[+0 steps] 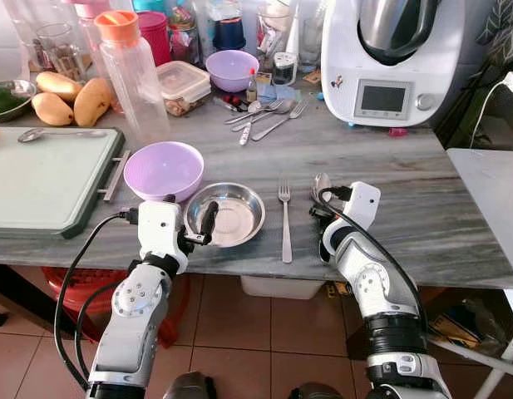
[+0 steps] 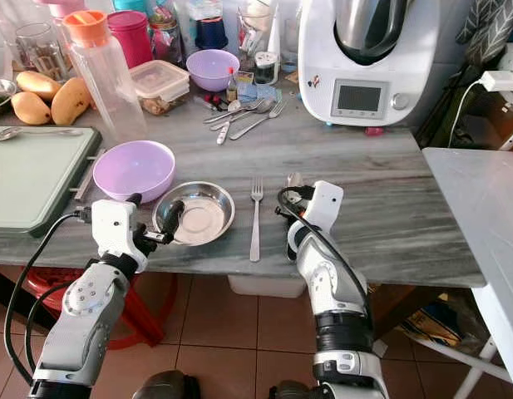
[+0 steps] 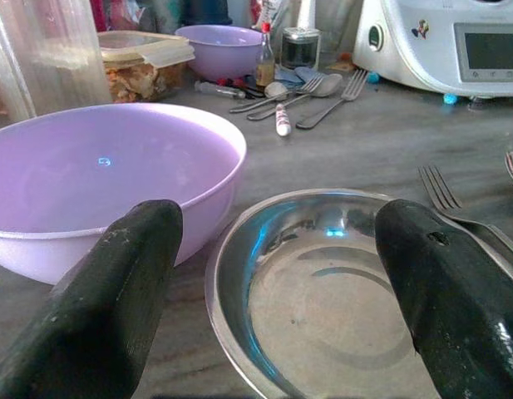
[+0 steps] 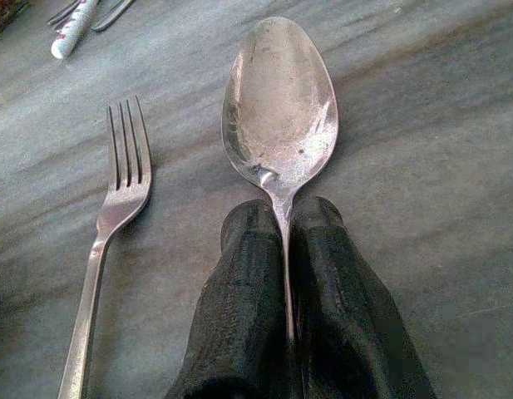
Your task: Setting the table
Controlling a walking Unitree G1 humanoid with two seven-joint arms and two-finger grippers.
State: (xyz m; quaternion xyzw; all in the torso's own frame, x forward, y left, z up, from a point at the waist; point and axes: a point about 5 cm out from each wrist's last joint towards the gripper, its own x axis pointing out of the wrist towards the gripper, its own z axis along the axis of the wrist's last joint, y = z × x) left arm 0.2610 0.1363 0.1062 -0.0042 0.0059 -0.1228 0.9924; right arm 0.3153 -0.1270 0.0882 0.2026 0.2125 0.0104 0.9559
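A steel plate (image 1: 239, 218) lies near the front edge of the grey marble table (image 1: 389, 166), with a large purple bowl (image 1: 163, 169) just behind it to the left. My left gripper (image 1: 189, 218) is open at the plate's left rim; in the left wrist view its fingers (image 3: 115, 291) stand wide apart, one toward the bowl (image 3: 98, 179) and one over the plate (image 3: 323, 291). A fork (image 1: 284, 220) lies right of the plate. Right of the fork, my right gripper (image 4: 281, 218) is shut on the handle of a spoon (image 4: 279, 104), which is held just above the table.
A green cutting board (image 1: 48, 179) fills the left side. Behind stand a clear bottle (image 1: 135, 75), mangoes (image 1: 69, 100), a small purple bowl (image 1: 231, 69), loose cutlery (image 1: 264, 116) and a white kitchen machine (image 1: 393, 58). A white table (image 1: 489, 183) adjoins on the right.
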